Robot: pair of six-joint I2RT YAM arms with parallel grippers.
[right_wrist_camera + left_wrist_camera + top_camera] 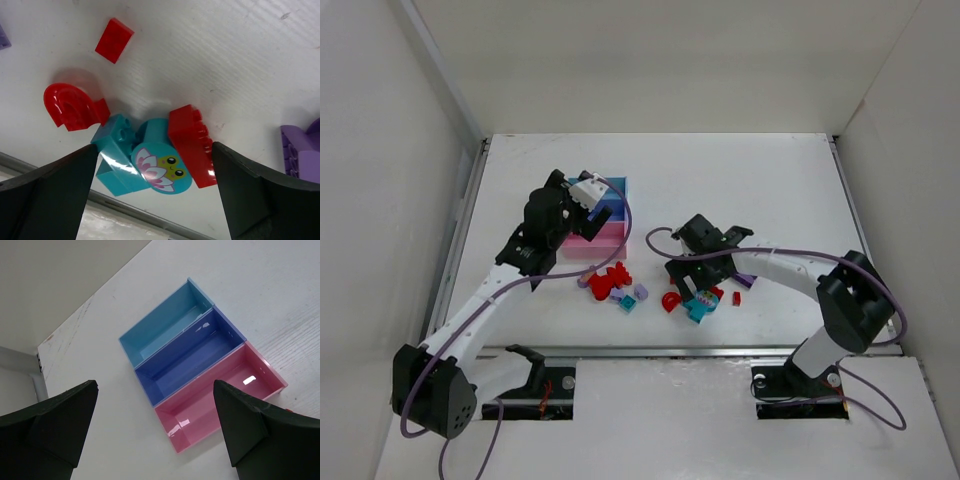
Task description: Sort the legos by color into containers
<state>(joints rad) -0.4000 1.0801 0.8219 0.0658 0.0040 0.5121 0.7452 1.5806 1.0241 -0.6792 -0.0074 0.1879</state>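
Right claw [154,165]: jaws wide apart, nothing clamped. You're straddling a tight cluster on the desk [260,60]. The round teal piece [162,170] with a frog face is in the middle. The teal brick [112,155] touches it on the view's left and the red brick [192,145] on the view's right. The red brick's long axis runs roughly up-down in the wrist view, studs pointing view-right. The red arch [70,105] lies flat just beside the teal brick. The small red piece [114,40] sits apart above them, and the purple brick [300,150] is at the view's right edge.

Left claw [155,390]: jaws also apart, holding nothing, hanging over the containers. The light blue tray [160,325], purple-blue tray [192,357] and pink tray [225,395] are joined along their long sides. Their long axes are parallel, running lower left to upper right in your wrist view.

Top view: a second heap of legos [608,282], mostly red, lies on the desk near the pink tray.
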